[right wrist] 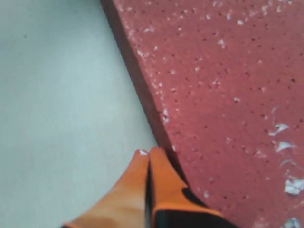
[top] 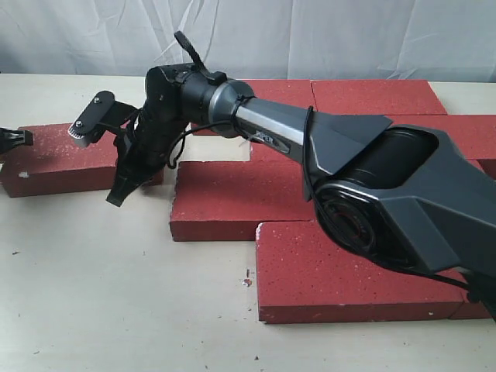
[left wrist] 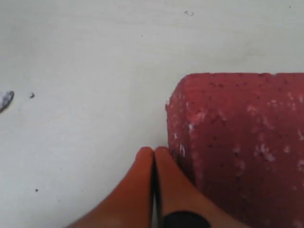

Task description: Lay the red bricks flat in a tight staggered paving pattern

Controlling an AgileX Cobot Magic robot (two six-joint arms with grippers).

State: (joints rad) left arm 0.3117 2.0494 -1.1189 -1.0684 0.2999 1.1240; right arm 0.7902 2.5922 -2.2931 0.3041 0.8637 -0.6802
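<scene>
The right arm (top: 387, 201) is closest, big and dark. It reaches over the red bricks (top: 232, 198), which lie flat on the bench (top: 116, 294). One loose brick (top: 58, 155) lies apart from the others. The right gripper (right wrist: 148, 153) is pressed closed and holds nothing. Its tip is down against the loose brick's side. The left gripper (left wrist: 153, 151) is closed and empty too, just beside the loose brick's corner, at the end away from the others. Closed fingers push well, so I think they mean to slide this brick snug against the rest.

Perhaps nine red bricks (top: 232, 201) and two grippers (left wrist: 153, 152) (right wrist: 148, 153).
</scene>
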